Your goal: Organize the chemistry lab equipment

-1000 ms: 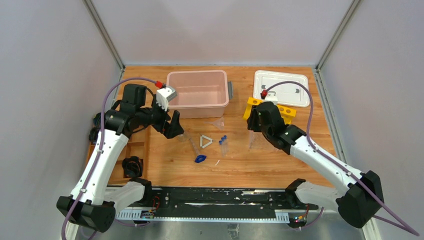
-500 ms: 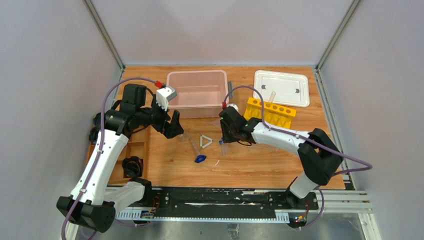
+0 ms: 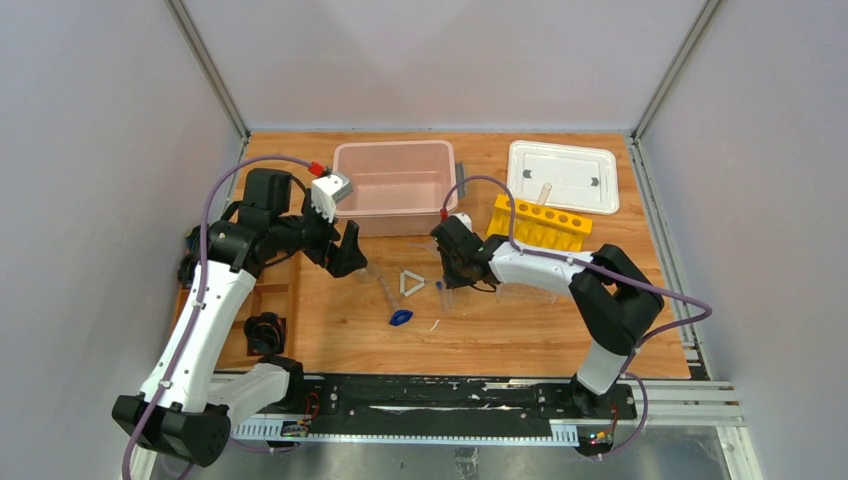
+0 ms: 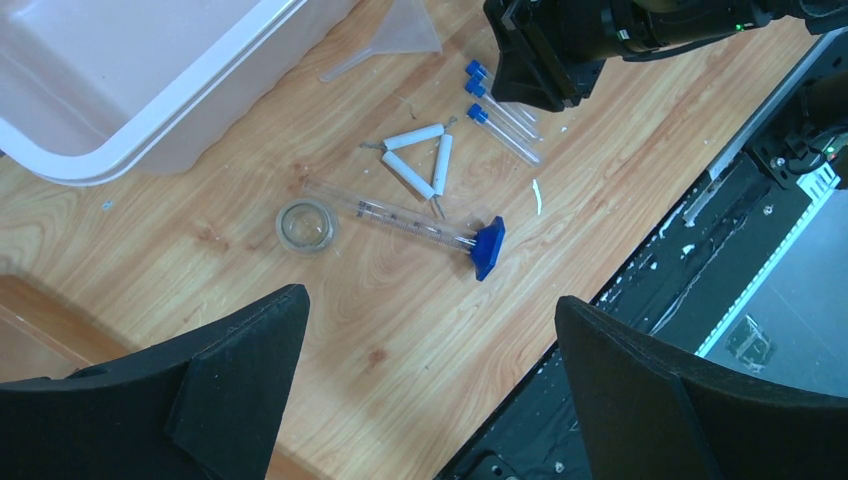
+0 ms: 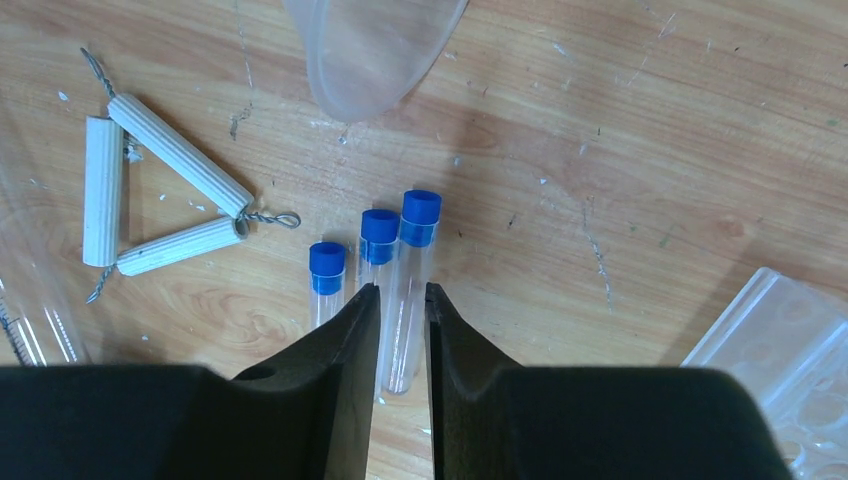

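Black, my right fingers (image 5: 345,350) straddle one blue-capped tube (image 5: 408,300) lying on the wooden desk (image 5: 650,150). They are nearly closed, but I cannot tell whether they pinch it. My left fingers (image 4: 230,390) hover spread wide and empty, with the white triangle (image 4: 420,160) beyond.

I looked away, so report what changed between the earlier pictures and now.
The right arm swung left from the yellow plastic tube rack to the middle of the table. The right tool narrowed and now straddles one of the small clear blue-capped tubes; a firm grip is not clear. The left tool stayed wide open in place, and the white triangle did not move.
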Controlling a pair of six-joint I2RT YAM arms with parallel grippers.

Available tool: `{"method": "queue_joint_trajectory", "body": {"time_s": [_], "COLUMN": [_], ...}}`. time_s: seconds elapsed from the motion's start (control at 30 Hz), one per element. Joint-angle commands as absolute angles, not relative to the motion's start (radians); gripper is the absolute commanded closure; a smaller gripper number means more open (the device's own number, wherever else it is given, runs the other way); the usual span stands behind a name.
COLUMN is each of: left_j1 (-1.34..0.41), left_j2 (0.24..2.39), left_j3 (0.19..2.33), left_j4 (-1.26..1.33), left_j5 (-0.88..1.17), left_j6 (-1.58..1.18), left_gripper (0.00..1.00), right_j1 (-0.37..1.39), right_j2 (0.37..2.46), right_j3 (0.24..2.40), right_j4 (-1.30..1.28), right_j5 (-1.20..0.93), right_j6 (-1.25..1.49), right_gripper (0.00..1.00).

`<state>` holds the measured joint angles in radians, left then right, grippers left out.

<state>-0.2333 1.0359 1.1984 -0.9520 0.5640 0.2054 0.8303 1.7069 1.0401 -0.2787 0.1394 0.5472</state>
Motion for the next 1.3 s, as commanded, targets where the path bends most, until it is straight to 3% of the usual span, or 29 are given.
{"method": "queue_joint_trajectory", "body": {"time_s": [0.0,0.4,0.47,0.6,0.7,0.77,0.87,0.9,1.27], "left_j1": [-0.238,-0.239,-0.239,-0.239,-0.238,-0.239,-0.239,-0.239,-0.238], "left_j2": [1.006,1.010,1.009,1.011,1.015,1.016,1.016,1.016,1.027], "left_j3": [1.204,1.207,1.204,1.208,1.216,1.217,1.214,1.212,1.237], "left_j4": [-0.945,-0.945,-0.945,-0.945,-0.946,-0.946,-0.945,-0.945,-0.943], "left_j5": [0.563,0.568,0.569,0.562,0.538,0.533,0.543,0.546,0.578], "left_j6": [0.207,0.200,0.199,0.198,0.194,0.195,0.198,0.198,0.205], "left_gripper": [0.00,0.00,0.00,0.00,0.00,0.00,0.00,0.00,0.00], "right_j1": [0.835,0.819,0.818,0.811,0.810,0.809,0.804,0.799,0.818], "right_j2": [1.727,1.722,1.740,1.787,1.789,1.780,1.749,1.728,1.428], "right_j3": [1.046,1.014,1.018,1.048,1.052,1.051,1.051,1.052,1.111], "right_j4": [-0.300,-0.300,-0.301,-0.341,-0.348,-0.348,-0.360,-0.366,-0.375], "right_j5": [0.188,0.199,0.202,0.210,0.213,0.216,0.225,0.224,0.132], "right_j6": [0.559,0.566,0.563,0.578,0.586,0.586,0.589,0.591,0.652], "right_gripper": [0.75,0.84,0.83,0.70,0.67,0.75,0.98,1.00,1.00]}}
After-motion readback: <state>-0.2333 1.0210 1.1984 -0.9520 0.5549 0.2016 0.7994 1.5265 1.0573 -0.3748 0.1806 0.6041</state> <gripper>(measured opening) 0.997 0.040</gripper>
